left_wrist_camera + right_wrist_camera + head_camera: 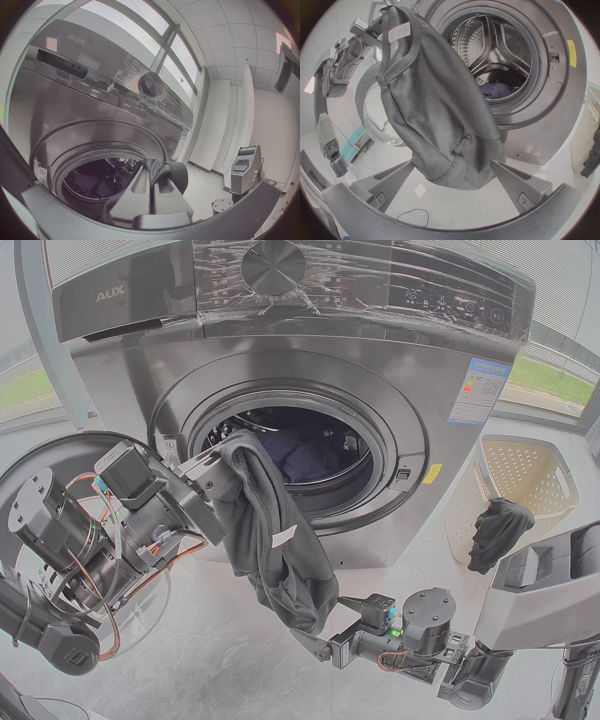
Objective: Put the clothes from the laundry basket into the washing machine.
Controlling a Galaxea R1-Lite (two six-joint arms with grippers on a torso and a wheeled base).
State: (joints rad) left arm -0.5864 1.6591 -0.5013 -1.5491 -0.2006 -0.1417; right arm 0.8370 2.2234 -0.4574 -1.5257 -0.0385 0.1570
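A dark grey garment (275, 540) hangs in front of the washing machine's round opening (294, 452). My left gripper (215, 471) is shut on its top edge, level with the opening's left rim. In the left wrist view the gripper (153, 172) pinches bunched fabric (170, 170). My right gripper (325, 620) sits under the garment's lower end, open. Its fingers (406, 172) are spread wide, and the hem (462, 168) hangs between them unclamped. Dark blue clothes (497, 90) lie inside the drum. The beige laundry basket (531, 477) leans at the right with a black garment (497, 534) draped over its rim.
The machine's round door (56, 465) stands swung open at the left, close behind my left arm. Grey floor (219, 652) lies in front of the machine. The basket stands against the machine's right side, near a window.
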